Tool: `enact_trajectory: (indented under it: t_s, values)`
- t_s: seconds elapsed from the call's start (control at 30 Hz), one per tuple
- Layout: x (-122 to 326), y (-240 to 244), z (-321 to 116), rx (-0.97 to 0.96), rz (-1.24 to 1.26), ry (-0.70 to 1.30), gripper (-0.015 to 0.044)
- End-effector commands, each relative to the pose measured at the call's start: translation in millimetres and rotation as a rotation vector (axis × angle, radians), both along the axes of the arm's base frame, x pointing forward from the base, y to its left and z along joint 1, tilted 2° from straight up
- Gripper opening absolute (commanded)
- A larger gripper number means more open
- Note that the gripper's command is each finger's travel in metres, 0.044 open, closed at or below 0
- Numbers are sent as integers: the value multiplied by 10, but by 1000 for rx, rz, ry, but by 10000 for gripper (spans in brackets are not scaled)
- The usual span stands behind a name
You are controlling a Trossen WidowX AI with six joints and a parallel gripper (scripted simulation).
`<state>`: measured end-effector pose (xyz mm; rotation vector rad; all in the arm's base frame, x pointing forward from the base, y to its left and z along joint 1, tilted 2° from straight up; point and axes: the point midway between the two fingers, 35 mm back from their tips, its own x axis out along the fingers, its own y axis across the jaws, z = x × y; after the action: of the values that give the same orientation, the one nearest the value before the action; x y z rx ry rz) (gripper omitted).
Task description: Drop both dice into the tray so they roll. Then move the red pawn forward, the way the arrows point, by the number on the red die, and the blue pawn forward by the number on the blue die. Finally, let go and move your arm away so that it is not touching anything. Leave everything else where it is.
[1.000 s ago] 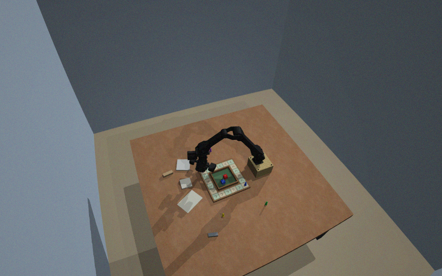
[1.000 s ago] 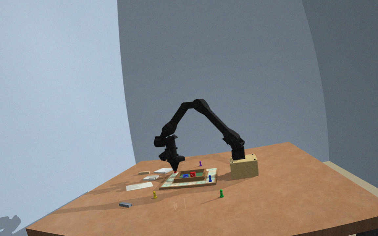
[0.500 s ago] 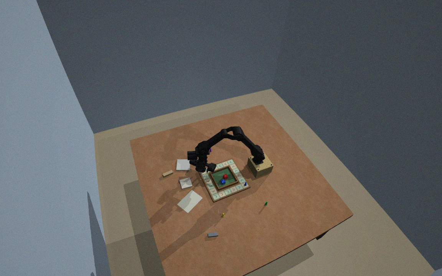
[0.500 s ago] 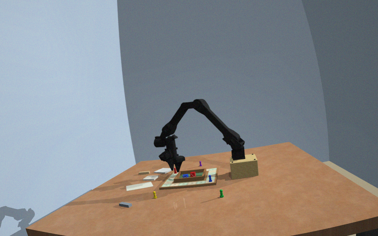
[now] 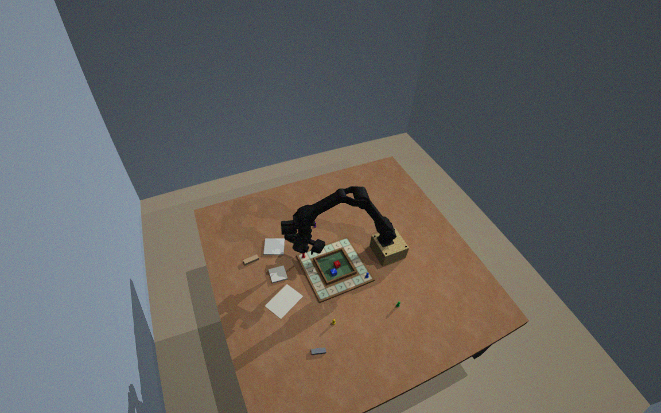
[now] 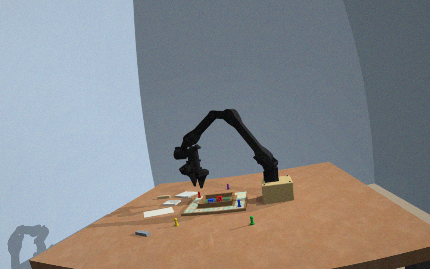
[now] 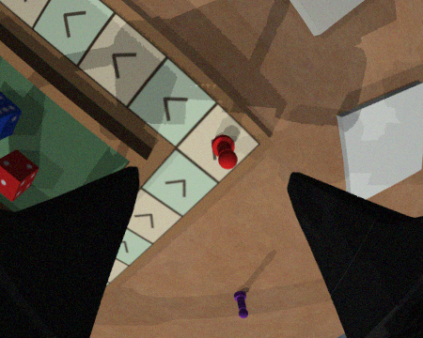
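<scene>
My gripper (image 6: pixel 198 186) (image 7: pixel 215 178) is open and empty, raised above the board's far-left corner. The red pawn (image 5: pixel 303 255) (image 6: pixel 199 194) (image 7: pixel 227 152) stands upright on the cream corner square below it, clear of both fingers. The red die (image 5: pixel 337 264) (image 6: pixel 219 198) (image 7: pixel 14 175) and the blue die (image 5: pixel 333 271) (image 6: pixel 211 200) (image 7: pixel 2 117) rest in the green-floored tray (image 6: pixel 215 203). In the wrist view, red's upper face shows two pips and blue's shows six. The blue pawn (image 5: pixel 366 275) (image 6: pixel 239 203) stands on the board's near-right corner square.
A purple pawn (image 6: pixel 227 186) (image 7: pixel 241 304) stands beyond the board. A yellow pawn (image 5: pixel 333 322) (image 6: pixel 176 222) and a green pawn (image 5: pixel 398 304) (image 6: pixel 252 220) stand in front. White flat pieces (image 5: pixel 273 246) (image 5: pixel 277 273) (image 5: pixel 283 301), a tan block (image 5: pixel 251 260) and a grey block (image 5: pixel 318 351) lie around.
</scene>
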<state>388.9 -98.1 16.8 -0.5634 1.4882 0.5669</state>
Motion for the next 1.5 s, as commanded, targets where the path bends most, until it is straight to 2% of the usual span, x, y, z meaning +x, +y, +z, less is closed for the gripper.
enact_trajectory:
  t_s: [0.0,0.1,0.37,0.63,0.93,1.47]
  values:
    - [-141,365,30,-3,-80,10,282]
    - [-338,763,73,-6,-178,11,204]
    - [-1258,1837,194,11,-382,15,200]
    - [-2305,2178,99,20,-571,32,200]
    - [-2350,2140,86,20,-582,33,200]
    - [-2347,2151,-187,20,-582,33,200]
